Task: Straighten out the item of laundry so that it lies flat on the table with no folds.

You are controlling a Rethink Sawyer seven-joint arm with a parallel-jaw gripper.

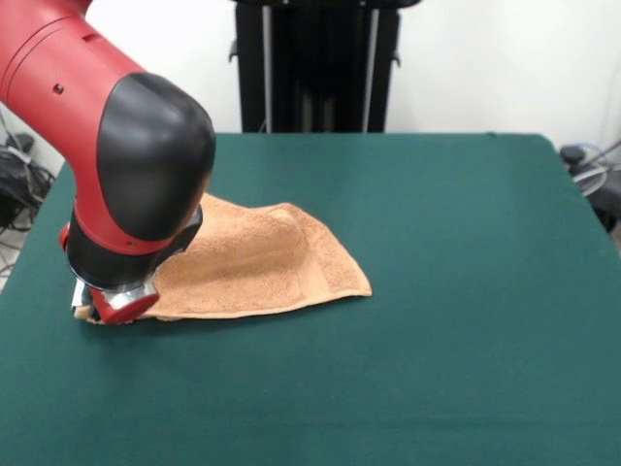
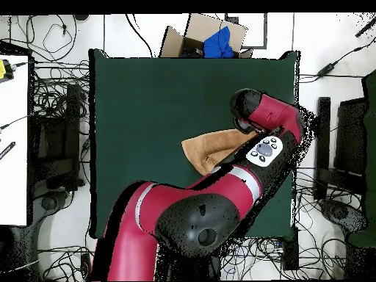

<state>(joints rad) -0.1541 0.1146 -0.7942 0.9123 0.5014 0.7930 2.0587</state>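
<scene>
The peach-orange towel (image 1: 257,262) lies on the left half of the green table (image 1: 437,243). It is not flat: a raised fold runs across its right part, and one layer seems to lie over another. My gripper (image 1: 102,309) is down at the towel's left corner, right at the table surface, mostly hidden behind the arm's black and red wrist. Its grip cannot be made out. In the overhead view the towel (image 2: 209,150) shows only partly, with the arm (image 2: 264,147) covering its right side and the gripper hidden beneath it.
The black pedestal (image 1: 315,63) stands behind the table's far edge. In the overhead view a cardboard box with blue cloth (image 2: 209,37) sits beyond the table's top edge. Cables lie on the floor around the table (image 2: 147,110), and a white desk (image 2: 13,132) stands at the left.
</scene>
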